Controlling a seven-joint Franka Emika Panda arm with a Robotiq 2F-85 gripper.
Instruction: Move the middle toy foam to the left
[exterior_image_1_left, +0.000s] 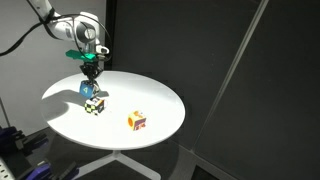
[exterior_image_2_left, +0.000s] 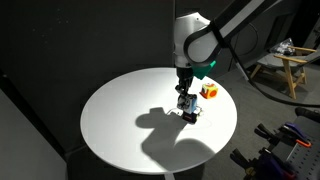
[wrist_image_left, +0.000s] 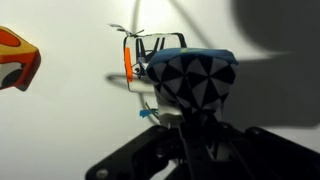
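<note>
The hand (exterior_image_1_left: 89, 78) is clamped on the middle toy foam (exterior_image_1_left: 87, 90), held up above the checkered cube (exterior_image_1_left: 95, 104) near the table (exterior_image_1_left: 160, 95) edge.

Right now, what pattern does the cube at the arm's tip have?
The cube shows black-and-white triangles with a blue top, clearest in the wrist view.
</note>
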